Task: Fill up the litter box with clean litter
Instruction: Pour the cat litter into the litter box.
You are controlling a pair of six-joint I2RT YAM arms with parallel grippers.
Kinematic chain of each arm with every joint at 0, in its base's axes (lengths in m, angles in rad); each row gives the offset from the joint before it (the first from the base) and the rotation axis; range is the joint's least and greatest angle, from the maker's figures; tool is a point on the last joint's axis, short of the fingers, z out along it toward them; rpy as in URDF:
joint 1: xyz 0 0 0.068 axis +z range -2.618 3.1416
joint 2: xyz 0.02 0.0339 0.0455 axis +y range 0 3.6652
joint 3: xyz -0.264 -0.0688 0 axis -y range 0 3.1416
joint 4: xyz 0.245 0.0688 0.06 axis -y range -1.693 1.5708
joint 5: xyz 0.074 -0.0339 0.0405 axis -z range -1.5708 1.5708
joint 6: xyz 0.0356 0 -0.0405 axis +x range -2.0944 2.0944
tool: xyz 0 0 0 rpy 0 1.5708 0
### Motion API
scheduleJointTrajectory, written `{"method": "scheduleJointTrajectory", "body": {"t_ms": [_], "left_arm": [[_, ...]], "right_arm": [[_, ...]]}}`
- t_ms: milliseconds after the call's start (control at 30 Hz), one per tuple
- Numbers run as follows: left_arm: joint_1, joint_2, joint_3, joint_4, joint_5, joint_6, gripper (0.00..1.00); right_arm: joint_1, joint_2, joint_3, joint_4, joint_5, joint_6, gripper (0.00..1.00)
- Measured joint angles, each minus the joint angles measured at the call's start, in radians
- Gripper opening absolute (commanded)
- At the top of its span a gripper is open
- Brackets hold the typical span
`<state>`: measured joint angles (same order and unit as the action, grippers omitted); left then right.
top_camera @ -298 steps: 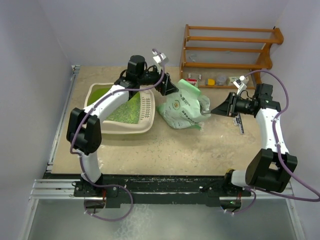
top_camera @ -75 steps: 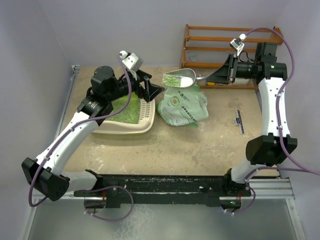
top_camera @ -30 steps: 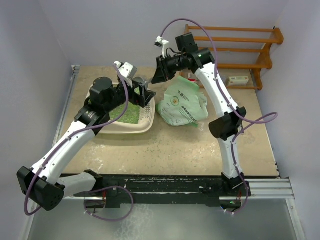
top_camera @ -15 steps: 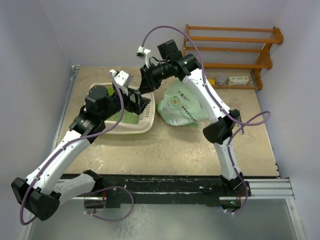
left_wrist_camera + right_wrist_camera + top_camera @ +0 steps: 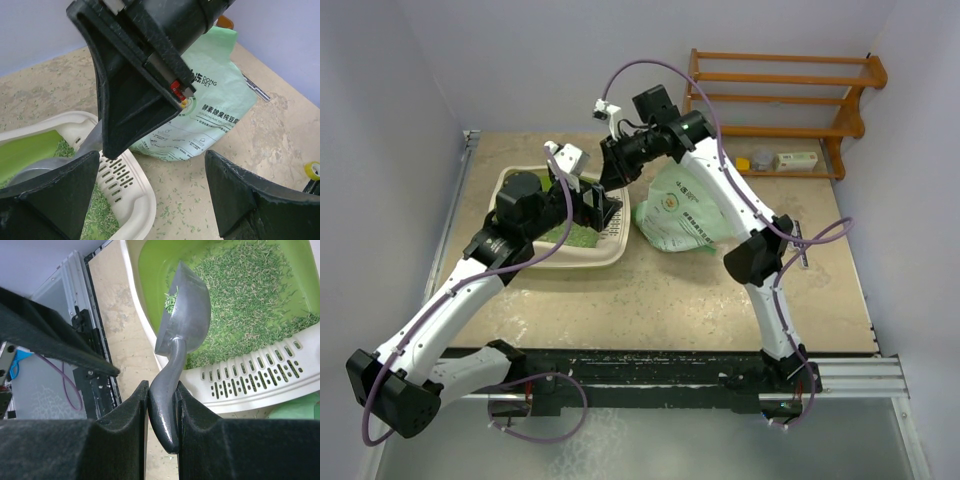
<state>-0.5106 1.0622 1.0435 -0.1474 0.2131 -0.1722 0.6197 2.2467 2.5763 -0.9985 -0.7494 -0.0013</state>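
Currently right gripper [image 5: 162,405] clamps the handle of the metal scoop [image 5: 187,325], bowl tipped over the litter box [image 5: 260,375] beside the bag [image 5: 690,210], litter [image 5: 260,295] spread inside, while left gripper [image 5: 150,195] gapes empty close alongside; risk: arms touching would jolt the scoop, scattering pellets onto the table [image 5: 720,290].

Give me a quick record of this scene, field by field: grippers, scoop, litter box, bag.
litter box: litter covers part of the green floor
right gripper: shut on scoop handle
scoop: tilted over litter box, a little litter at its lip
left gripper: open, empty, near the slotted rim
bag: on table, beside litter box
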Motion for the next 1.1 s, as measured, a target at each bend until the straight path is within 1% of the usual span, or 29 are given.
{"method": "scheduleJointTrajectory", "body": {"t_ms": [433, 600, 633, 733, 767, 833, 933, 1100], "left_arm": [[0.0, 0.0, -0.001, -0.009, 0.0, 0.0, 0.82], [0.0, -0.006, -0.008, -0.007, 0.0, 0.0, 0.82], [0.0, -0.007, -0.008, -0.008, 0.0, 0.001, 0.82], [0.0, -0.01, -0.008, -0.009, 0.0, 0.003, 0.82], [0.0, -0.01, -0.008, -0.009, 0.0, 0.005, 0.82], [0.0, -0.008, -0.008, -0.009, 0.001, 0.009, 0.82], [0.0, 0.009, -0.001, -0.012, 0.014, 0.016, 0.82], [0.0, 0.037, 0.007, -0.011, 0.023, 0.028, 0.82]], "right_arm": [[0.0, 0.025, -0.034, 0.009, 0.002, -0.001, 0.0], [-0.009, 0.082, -0.011, 0.012, 0.001, -0.002, 0.0], [-0.011, 0.086, -0.019, 0.016, 0.034, -0.003, 0.0], [-0.012, 0.035, -0.133, 0.109, 0.294, -0.108, 0.0], [-0.017, 0.021, -0.163, 0.142, 0.349, -0.136, 0.0], [-0.025, 0.019, -0.161, 0.163, 0.387, -0.169, 0.0], [-0.022, 0.06, -0.08, 0.145, 0.419, -0.198, 0.0], [-0.039, 0.032, -0.137, 0.181, 0.444, -0.204, 0.0]]}}
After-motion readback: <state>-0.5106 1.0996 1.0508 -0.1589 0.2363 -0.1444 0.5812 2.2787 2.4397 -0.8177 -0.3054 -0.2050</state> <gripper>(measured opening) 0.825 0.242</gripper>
